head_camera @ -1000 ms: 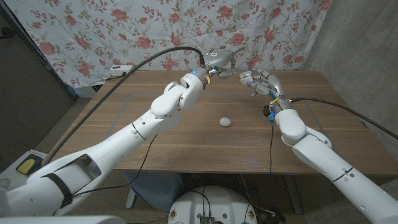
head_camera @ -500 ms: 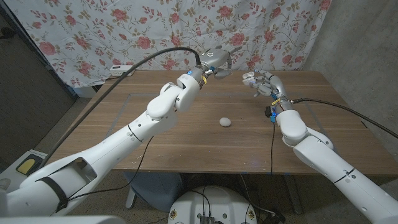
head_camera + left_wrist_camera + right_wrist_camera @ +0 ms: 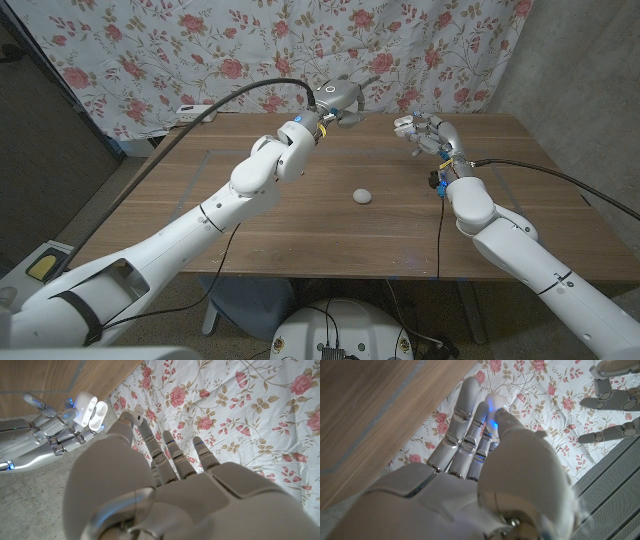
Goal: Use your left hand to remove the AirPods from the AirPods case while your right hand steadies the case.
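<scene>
Floral cloth [image 3: 200, 50] with pink roses hangs behind the wooden table [image 3: 300, 220]. Above the table's far edge both arms are raised. The right hand [image 3: 420, 132] grips the white AirPods case [image 3: 90, 409]; the left wrist view shows the case open in its fingers, lid swung back, while the right wrist view shows a white bit of it past the fingertips. The left hand [image 3: 340, 100] hovers near the right one, apart from it, fingers extended; in the left wrist view a small white piece sits at the tip of one finger [image 3: 136, 414], though I cannot tell whether it is pinched there. 1 small white rounded object [image 3: 363, 196] lies on the table's middle, well apart from both hands.
</scene>
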Motion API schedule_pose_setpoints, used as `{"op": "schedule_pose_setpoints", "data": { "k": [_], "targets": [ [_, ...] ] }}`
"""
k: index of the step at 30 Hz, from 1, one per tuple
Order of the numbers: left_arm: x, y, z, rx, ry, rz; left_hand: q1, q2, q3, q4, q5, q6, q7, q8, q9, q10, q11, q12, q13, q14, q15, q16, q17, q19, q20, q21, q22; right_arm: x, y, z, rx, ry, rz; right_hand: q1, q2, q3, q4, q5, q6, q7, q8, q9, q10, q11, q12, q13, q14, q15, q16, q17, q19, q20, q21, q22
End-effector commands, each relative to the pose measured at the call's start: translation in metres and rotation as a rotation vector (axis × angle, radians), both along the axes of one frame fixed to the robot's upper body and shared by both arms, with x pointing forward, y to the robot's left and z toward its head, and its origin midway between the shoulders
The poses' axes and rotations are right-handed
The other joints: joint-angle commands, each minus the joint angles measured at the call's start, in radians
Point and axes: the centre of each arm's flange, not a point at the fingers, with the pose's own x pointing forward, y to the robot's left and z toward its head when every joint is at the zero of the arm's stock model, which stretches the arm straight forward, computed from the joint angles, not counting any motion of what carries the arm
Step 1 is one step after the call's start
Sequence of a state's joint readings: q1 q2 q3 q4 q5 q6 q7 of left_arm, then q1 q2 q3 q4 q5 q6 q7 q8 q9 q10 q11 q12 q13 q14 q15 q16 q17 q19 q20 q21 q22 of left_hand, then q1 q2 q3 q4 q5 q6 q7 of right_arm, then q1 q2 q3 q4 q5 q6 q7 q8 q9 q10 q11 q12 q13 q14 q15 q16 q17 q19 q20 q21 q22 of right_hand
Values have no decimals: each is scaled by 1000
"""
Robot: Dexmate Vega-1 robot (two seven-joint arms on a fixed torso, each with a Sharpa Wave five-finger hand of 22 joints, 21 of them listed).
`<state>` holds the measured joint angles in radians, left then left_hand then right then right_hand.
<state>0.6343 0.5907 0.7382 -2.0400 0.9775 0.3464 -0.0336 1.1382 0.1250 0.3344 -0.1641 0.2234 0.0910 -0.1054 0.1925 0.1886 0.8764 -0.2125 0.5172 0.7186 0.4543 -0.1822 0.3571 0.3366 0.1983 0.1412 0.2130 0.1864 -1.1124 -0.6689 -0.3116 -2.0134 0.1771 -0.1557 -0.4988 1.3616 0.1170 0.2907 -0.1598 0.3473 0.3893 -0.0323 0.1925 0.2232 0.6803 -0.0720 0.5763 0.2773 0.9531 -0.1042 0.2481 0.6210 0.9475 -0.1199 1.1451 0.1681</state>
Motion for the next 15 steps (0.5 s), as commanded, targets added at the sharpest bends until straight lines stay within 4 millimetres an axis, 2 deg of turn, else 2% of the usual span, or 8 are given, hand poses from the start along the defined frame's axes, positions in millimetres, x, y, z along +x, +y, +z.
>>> {"op": "schedule_pose_setpoints", "data": {
  "k": [1,15],
  "targets": [
    [-2,14,-3,-25,2,33,-2,12,0,3,3,4,-2,-3,1,0,-8,4,1,29,-29,-1,5,8,-2,3,0,2,-3,-1,10,0,-15,1,7,-2,2,5,6,0,6,1,56,-50,206,149,41,-127,1,2,-253,-61,3,2],
    [-6,30,-9,-74,5,66,-2,13,1,4,3,5,-1,-3,1,-2,-8,6,2,29,-29,-3,7,8,-1,3,0,2,-5,-2,16,2,-35,1,8,-3,3,6,8,-1,6,1,58,-51,206,147,39,-126,1,1,-256,-61,4,2]
  ]
}}
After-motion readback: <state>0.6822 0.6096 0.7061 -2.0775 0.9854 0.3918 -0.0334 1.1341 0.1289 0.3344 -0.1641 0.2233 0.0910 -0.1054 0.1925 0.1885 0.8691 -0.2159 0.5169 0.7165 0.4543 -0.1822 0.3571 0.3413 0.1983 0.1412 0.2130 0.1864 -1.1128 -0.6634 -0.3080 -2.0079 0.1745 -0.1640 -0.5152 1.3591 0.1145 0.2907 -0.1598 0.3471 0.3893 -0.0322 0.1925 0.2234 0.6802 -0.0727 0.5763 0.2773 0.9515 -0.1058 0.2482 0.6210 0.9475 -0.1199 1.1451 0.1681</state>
